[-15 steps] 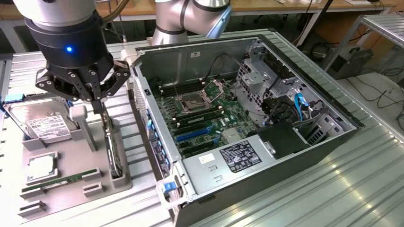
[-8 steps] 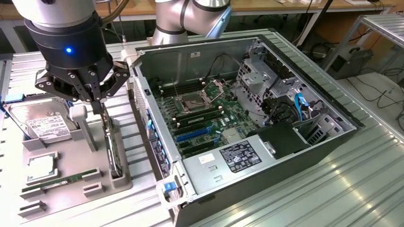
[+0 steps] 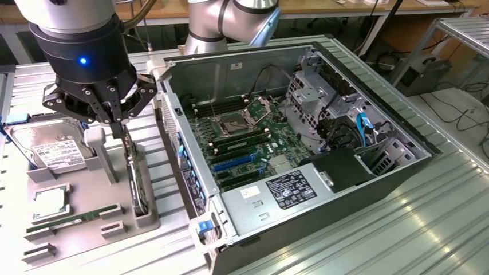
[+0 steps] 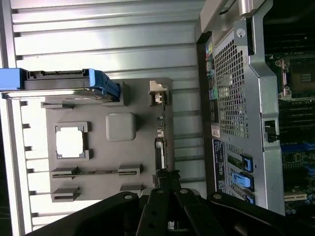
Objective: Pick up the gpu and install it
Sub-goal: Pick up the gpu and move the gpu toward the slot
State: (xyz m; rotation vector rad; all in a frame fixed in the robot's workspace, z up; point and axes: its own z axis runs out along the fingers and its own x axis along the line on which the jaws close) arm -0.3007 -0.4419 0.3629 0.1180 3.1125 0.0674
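Exterior view: the gripper [image 3: 120,121] has its fingers drawn in on the top edge of the gpu [image 3: 136,183]. The gpu stands on edge in a tray [image 3: 91,229] slot, its long axis running beside the case [image 3: 180,123]. The hard drive's [image 3: 50,149] label text is unreadable.

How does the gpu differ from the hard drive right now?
The gpu is dark and stands on edge; the hard drive is silver, showing its white label. The gripper is at the gpu's top, while the hard drive sits apart. Both rest in the gray tray.
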